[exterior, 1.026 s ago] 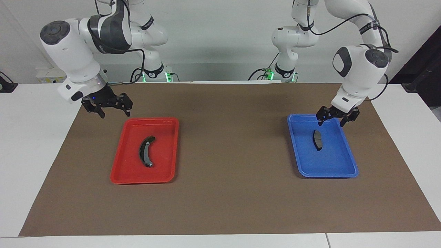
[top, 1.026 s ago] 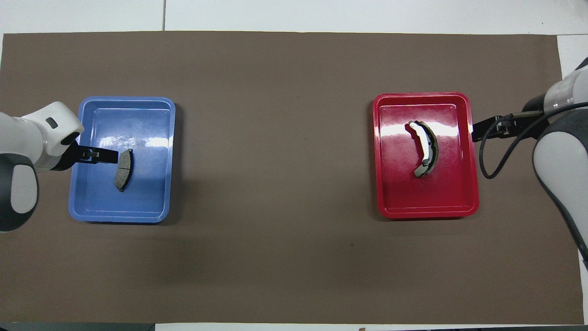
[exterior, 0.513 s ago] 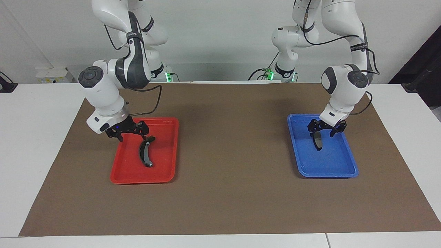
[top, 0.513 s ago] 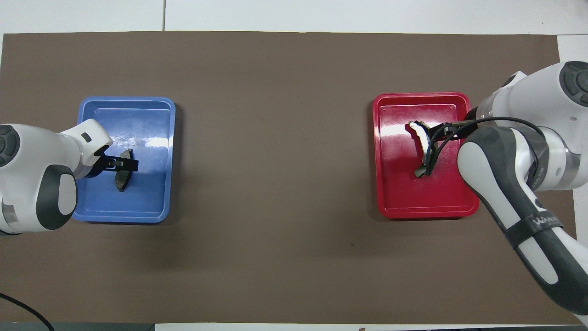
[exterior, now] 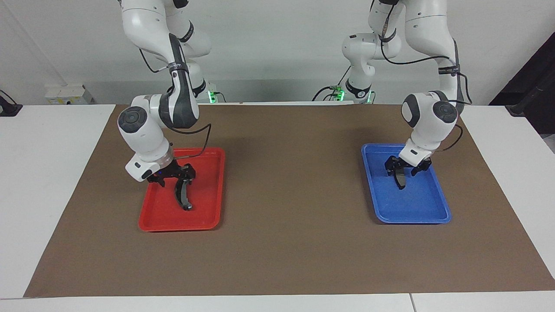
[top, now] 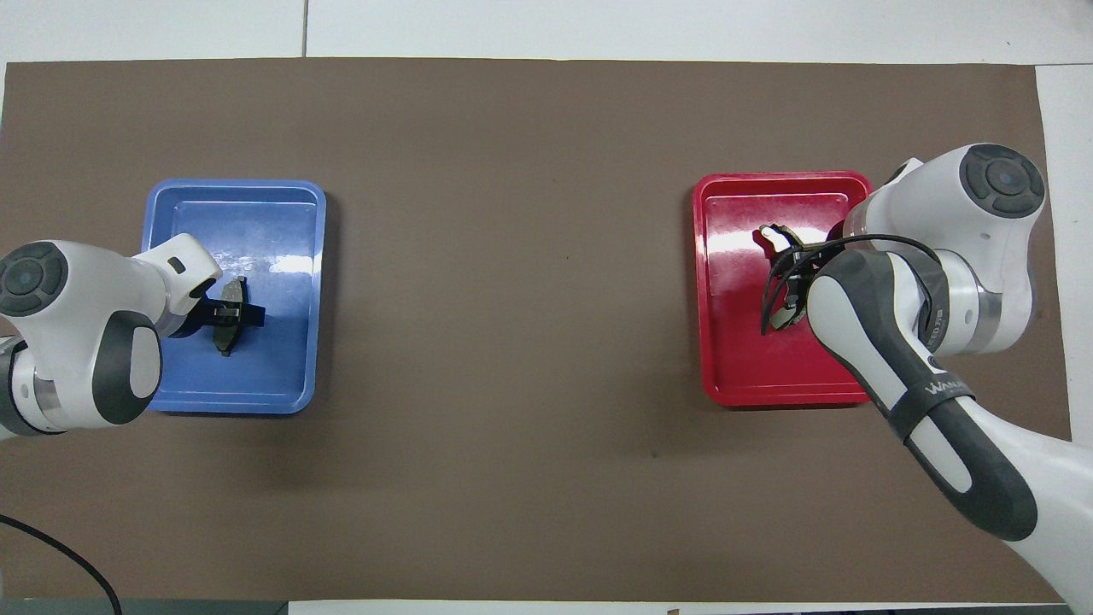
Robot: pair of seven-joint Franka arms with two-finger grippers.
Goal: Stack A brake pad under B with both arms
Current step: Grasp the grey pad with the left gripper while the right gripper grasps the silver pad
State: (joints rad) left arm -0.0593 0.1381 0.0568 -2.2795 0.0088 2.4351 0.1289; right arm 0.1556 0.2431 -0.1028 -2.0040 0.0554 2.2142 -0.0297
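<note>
A brake pad [exterior: 400,179]: lies in my blue tray [exterior: 429,212] toward the left arm's end of the table, long axis about 11-to-5 o'clock in the facing view.
B [exterior: 182,194]: lies in my red tray [exterior: 208,216] toward the right arm's end, curved length near 12-to-6 o'clock.
Left gripper [exterior: 406,169]: low over A's upper end; my jaws are open.
Right gripper [exterior: 172,175]: low over B's middle; again open.
Doing it well: I judge each grasp should cross the pad's narrow width, squarely, before lifting.
</note>
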